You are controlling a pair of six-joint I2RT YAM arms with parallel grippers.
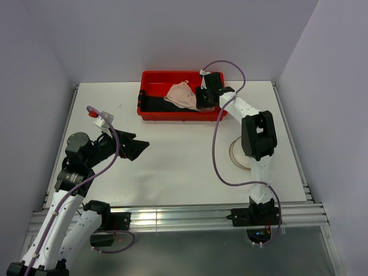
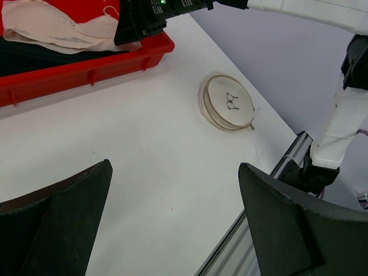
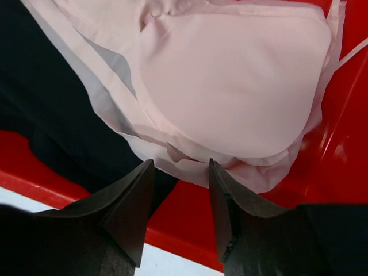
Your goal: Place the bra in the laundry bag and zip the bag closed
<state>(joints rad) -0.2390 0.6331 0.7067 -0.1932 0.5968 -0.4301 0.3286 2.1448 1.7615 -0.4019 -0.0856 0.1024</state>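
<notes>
There is one pink bra [image 1: 181,94], one round laundry bag [image 2: 228,103], one red tray [image 1: 150,76] and one dark cloth [image 1: 154,102] in this tray. I count two hands, the left hand [image 1: 139,148] and the right hand [image 3: 181,172], and one table [image 1: 172,167].

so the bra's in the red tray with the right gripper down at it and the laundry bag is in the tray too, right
Not quite. The laundry bag isn't in the red tray; it lies on the white table outside it, as the left wrist view shows. The rest holds: the bra is in the tray, with the right gripper down at it.
</notes>
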